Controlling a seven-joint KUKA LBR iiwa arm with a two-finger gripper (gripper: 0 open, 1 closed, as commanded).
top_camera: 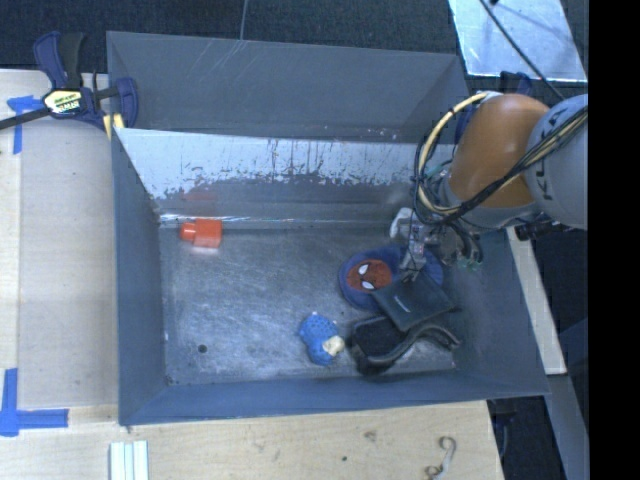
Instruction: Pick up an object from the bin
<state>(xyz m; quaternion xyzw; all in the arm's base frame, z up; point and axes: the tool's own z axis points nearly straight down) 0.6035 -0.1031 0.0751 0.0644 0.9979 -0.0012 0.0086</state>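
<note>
jaws at right edge of blue spider-face disc (366,276) | open or closed: unclear

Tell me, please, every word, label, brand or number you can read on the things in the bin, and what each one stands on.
No readable text on anything in the bin.
Round blue disc: a red spider-mask face, which is a picture and carries no lettering.
Orange block, blue-and-yellow toy, black strap-like thing: no marks that can be made out.
</note>
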